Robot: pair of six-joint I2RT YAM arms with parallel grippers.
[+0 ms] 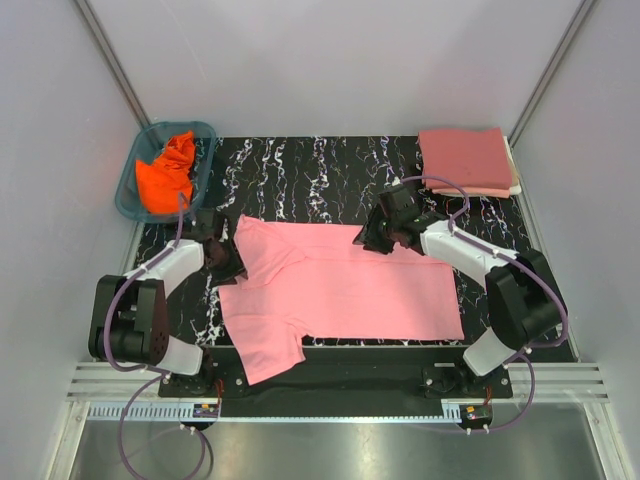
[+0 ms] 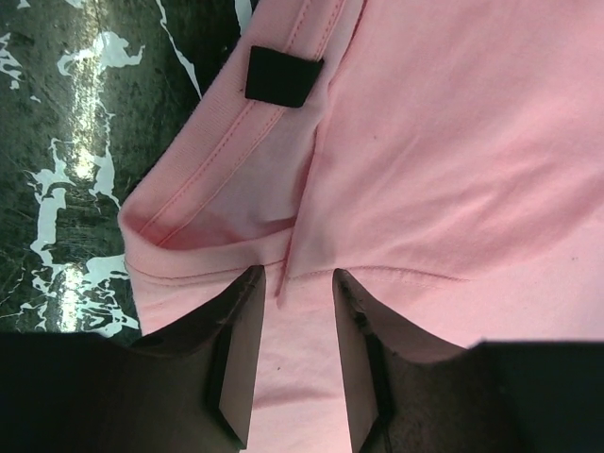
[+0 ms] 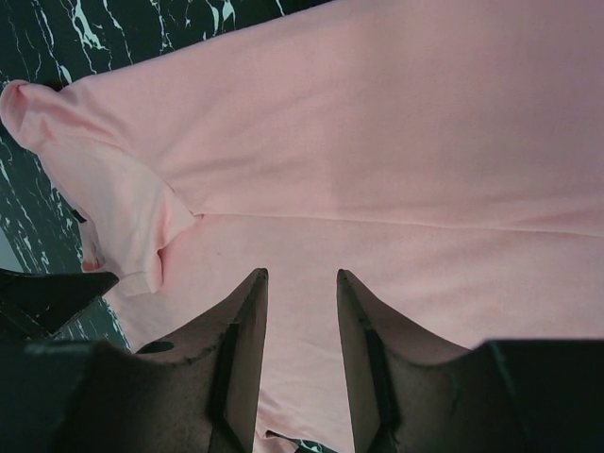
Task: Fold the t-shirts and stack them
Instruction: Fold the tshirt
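A light pink t-shirt (image 1: 340, 285) lies spread on the black marbled table (image 1: 300, 175), one sleeve hanging toward the front edge. My left gripper (image 1: 226, 262) is open over the shirt's left edge, near the collar with its black tag (image 2: 280, 75); the fabric (image 2: 453, 160) shows between the jaws. My right gripper (image 1: 371, 238) is open over the shirt's far edge; pink cloth (image 3: 396, 142) fills its view. A rose-red folded shirt (image 1: 465, 157) lies on a cream one (image 1: 514, 186) at the back right. An orange shirt (image 1: 168, 173) sits crumpled in the basket.
The teal plastic basket (image 1: 203, 131) stands at the back left corner. Grey walls close in the sides and back. A metal rail (image 1: 320, 395) runs along the front edge by the arm bases.
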